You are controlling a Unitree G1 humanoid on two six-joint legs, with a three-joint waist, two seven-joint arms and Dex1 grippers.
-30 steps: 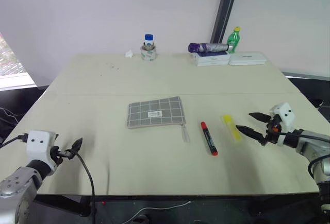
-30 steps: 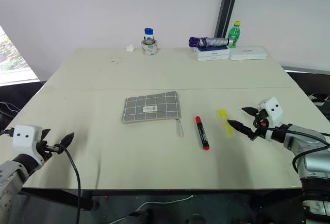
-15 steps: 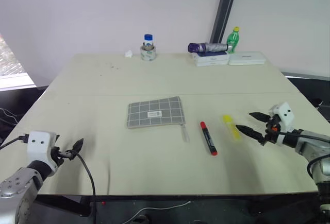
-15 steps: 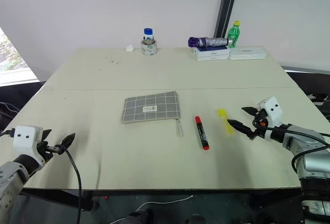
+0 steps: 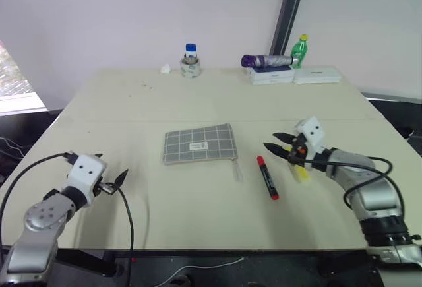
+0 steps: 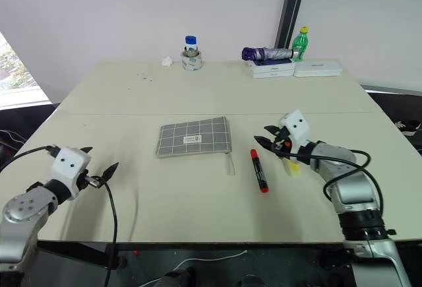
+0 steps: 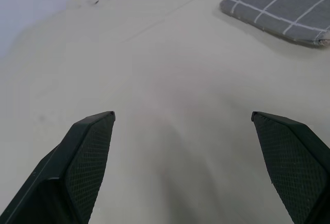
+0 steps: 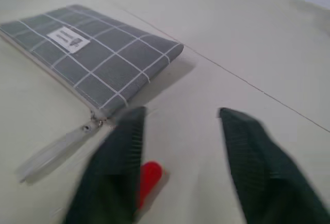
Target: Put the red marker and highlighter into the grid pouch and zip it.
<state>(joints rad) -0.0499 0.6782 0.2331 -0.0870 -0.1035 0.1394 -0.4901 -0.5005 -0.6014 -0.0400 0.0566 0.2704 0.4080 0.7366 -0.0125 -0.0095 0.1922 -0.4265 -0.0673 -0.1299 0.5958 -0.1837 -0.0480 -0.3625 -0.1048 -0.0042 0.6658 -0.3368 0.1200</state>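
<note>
The grid pouch (image 5: pixel 200 144) lies flat mid-table, its zipper pull (image 8: pixel 51 154) trailing from one corner. The red marker (image 5: pixel 266 176) rests on the table just right of the pouch. The yellow highlighter (image 5: pixel 300 173) lies beside it, mostly hidden under my right gripper (image 5: pixel 273 142). That gripper hovers above the marker's red cap (image 8: pixel 149 175) and points at the pouch. Its fingers stand apart with nothing between them. My left gripper (image 5: pixel 111 168) is wide open near the front left edge, well short of the pouch (image 7: pixel 283 7).
Along the far edge stand a tape roll with a small bottle (image 5: pixel 190 63), a scrap of paper (image 5: pixel 165 69), a purple folded umbrella (image 5: pixel 264 61) on white boxes (image 5: pixel 316 74) and a green bottle (image 5: pixel 300 49). A black cable (image 5: pixel 125 214) hangs from the left arm.
My right gripper has swung left from beside the highlighter to above it, toward the marker and pouch, and its fingers have narrowed. My left gripper has come slightly forward and inward and has rolled.
</note>
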